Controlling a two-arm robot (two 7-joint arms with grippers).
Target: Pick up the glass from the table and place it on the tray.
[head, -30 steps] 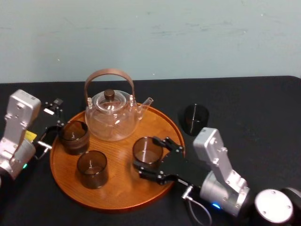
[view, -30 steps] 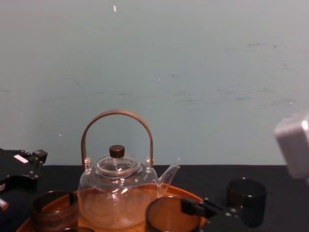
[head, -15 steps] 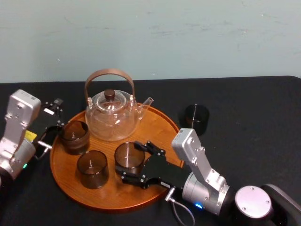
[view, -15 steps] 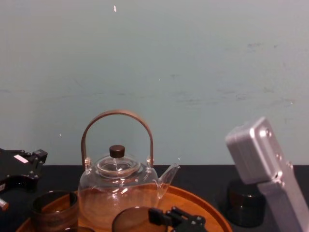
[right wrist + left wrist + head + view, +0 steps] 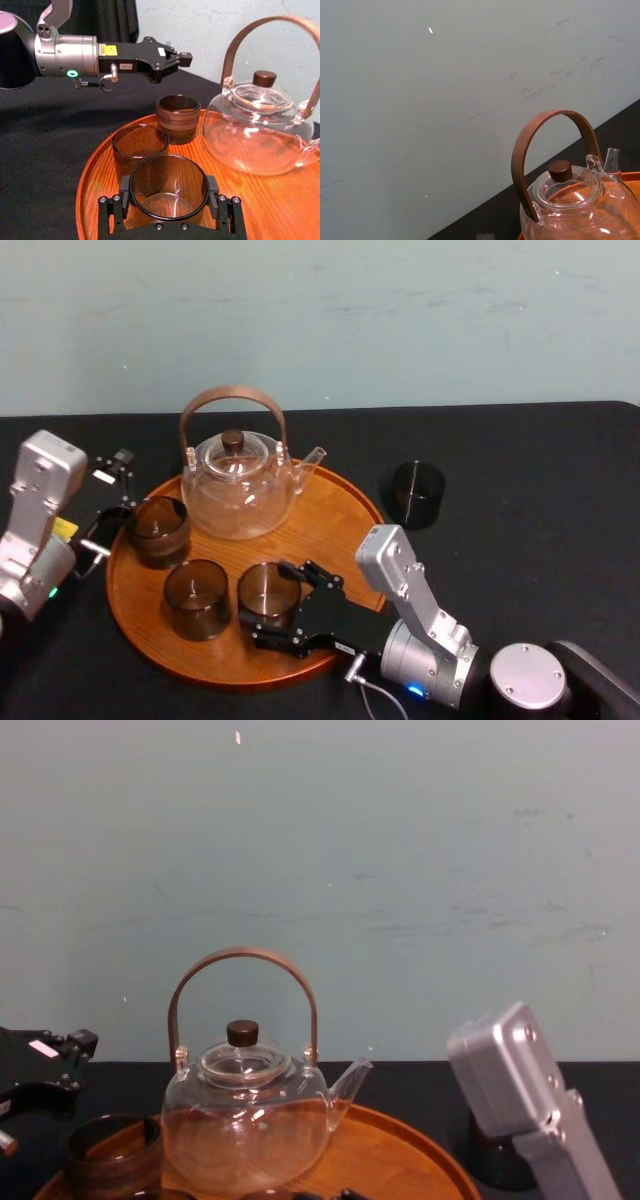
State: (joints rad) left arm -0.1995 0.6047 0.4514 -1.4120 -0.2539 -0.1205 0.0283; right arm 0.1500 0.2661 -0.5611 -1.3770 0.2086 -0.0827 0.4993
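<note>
The right gripper clasps one glass between its fingers at the near side of the tray, just right of a second glass. A third glass and one teapot stand farther back on it. A fourth glass sits on the counter to the right. The left gripper, shut and empty, hangs at the tray's left rim.

The light is soft and even; small white glints lie on the glass teapot, the tray shines mildly, shadows are faint.
</note>
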